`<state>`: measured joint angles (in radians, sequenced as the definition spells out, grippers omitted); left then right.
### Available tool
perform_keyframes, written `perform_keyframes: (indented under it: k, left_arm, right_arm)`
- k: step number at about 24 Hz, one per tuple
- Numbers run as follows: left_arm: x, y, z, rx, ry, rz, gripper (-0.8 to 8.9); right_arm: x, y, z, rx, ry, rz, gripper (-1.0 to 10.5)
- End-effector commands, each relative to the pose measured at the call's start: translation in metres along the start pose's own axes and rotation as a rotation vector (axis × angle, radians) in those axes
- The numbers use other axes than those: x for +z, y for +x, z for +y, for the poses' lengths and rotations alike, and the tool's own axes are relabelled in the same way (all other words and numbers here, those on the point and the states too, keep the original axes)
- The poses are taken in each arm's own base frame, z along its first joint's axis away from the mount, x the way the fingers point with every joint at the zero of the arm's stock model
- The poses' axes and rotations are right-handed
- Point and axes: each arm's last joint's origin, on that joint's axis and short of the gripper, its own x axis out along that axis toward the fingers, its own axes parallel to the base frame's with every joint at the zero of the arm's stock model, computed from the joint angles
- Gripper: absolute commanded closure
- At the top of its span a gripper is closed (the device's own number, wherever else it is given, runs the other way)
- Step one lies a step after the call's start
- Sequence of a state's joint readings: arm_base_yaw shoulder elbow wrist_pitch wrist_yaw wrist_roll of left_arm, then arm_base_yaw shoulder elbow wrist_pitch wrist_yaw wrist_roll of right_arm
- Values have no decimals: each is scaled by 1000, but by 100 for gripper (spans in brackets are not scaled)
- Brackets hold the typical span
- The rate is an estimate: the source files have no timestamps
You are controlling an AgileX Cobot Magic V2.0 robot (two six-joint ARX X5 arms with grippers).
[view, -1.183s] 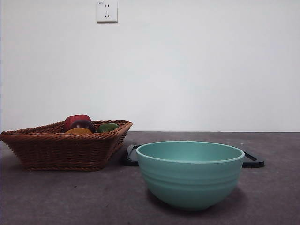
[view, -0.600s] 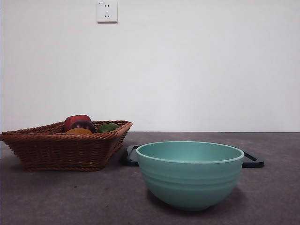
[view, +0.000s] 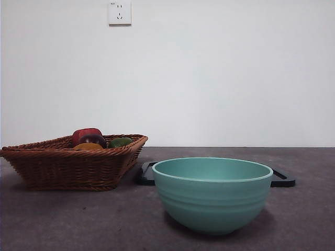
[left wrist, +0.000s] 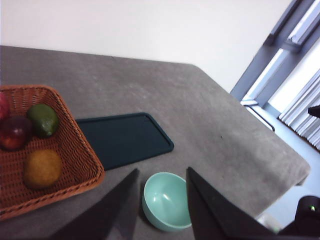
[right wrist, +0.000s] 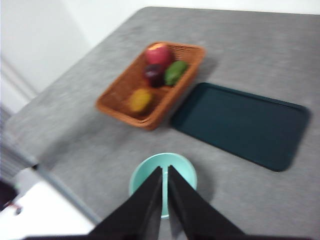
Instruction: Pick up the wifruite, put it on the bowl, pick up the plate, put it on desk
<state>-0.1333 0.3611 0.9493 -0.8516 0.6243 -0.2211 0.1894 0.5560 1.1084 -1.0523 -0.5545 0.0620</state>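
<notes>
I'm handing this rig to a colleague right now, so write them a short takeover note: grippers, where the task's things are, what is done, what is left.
Left gripper: open, holding nothing, high above the table.
Right gripper: jaws nearly together, holding nothing, also high above the table.
Wifruite: in the wicker basket, alongside the green fruit, the dark purple-red fruit and the red apple.
Bowl: upright on the desk, nothing in it.
Dark tray: flat on the desk to the right of the basket, behind the bowl.
Done: nothing yet.
Left: pick up the wifruite, place it in the bowl, then the plate step.
</notes>
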Motion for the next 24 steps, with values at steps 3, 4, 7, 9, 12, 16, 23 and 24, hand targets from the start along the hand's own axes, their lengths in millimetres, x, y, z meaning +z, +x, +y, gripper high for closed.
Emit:
perform_keyframes:
  k: [3, 4, 7, 9, 12, 16, 23, 24]
  left_arm:
    - [3, -4, -4, -12, 73, 0, 615]
    - [3, -4, -4, -12, 77, 1, 560]
    - [3, -4, -4, -11, 80, 0, 357]
    - [3, -4, -4, -11, 84, 0, 260]
    - [3, -4, -4, -12, 87, -2, 180]
    - [3, -4, -4, -12, 87, -3, 181]
    - [5, -4, -4, -14, 107, -16, 184]
    - [5, -4, -4, -14, 116, -22, 184]
  right_arm:
    - [3, -3, 3, 17, -38, -5, 937]
    - [3, -3, 3, 16, -38, -5, 937]
    - [3, -3, 2, -1, -40, -6, 936]
    - [3, -3, 2, -2, -47, -9, 882]
    - [3, -3, 1, -27, -48, -14, 610]
    - [3, -3, 1, -51, -48, -15, 400]
    - [4, -3, 1, -52, -48, -16, 384]
    - [4, -3, 1, -51, -48, -16, 378]
